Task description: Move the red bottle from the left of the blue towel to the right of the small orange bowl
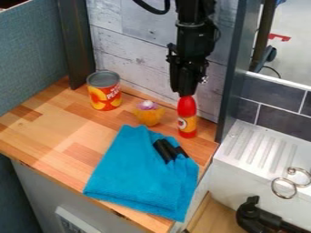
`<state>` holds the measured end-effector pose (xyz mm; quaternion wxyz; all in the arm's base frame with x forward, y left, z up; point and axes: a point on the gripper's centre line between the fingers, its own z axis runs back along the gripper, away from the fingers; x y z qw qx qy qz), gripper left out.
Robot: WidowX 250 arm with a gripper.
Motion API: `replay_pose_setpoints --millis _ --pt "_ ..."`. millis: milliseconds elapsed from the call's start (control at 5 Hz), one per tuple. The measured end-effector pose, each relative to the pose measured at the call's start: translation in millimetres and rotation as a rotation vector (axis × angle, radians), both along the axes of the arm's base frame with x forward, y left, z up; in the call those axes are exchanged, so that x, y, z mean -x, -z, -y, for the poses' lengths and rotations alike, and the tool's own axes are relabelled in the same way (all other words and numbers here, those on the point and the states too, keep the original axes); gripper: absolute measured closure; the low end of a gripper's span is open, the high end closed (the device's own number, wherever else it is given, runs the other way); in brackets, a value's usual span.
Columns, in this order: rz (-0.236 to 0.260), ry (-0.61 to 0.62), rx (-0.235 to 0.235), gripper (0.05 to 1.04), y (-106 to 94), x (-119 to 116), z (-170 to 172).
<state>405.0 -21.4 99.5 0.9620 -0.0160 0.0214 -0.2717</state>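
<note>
Whitish boards (130, 54) back a wooden counter (45, 123) where a red bottle (187, 119) stands directly below the pincer (187, 92) in the view. Its top meets the pincer's dark lower end; whether they touch, or whether the pincer is spread or pressed together, I cannot tell. Two black pieces (163, 151) on the blue cloth (142, 175) are hard to identify. The arm (194, 34) is cut off above.

- Bright, mostly even light covers the scene.
- A pale, soft sheen lies on the left part of the wooden counter (45, 136).
- Small highlights glint on the metal rings (273, 187).
- The white ribbed ledge (267, 157) is among the brightest surfaces.
- The black arm (195, 34) reads very dark, its detail mostly lost.
- The lower-left corner is dim.
</note>
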Motion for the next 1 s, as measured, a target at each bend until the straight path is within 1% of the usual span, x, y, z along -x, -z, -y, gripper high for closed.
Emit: replay_pose_setpoints --millis 200,400,600,800,1000 --pt "0.001 0.002 0.015 0.69 -0.1 -0.1 2.4" --pt "0.013 0.006 0.033 0.385 -0.1 -2.0 5.1" --pt "0.026 -0.003 0.06 0.112 1.0 -1.1 8.7" --pt "0.078 -0.003 0.057 0.077 -17.2 2.7 7.2" --pt "0.058 -0.018 -0.006 0.081 -28.2 32.6 -3.8"
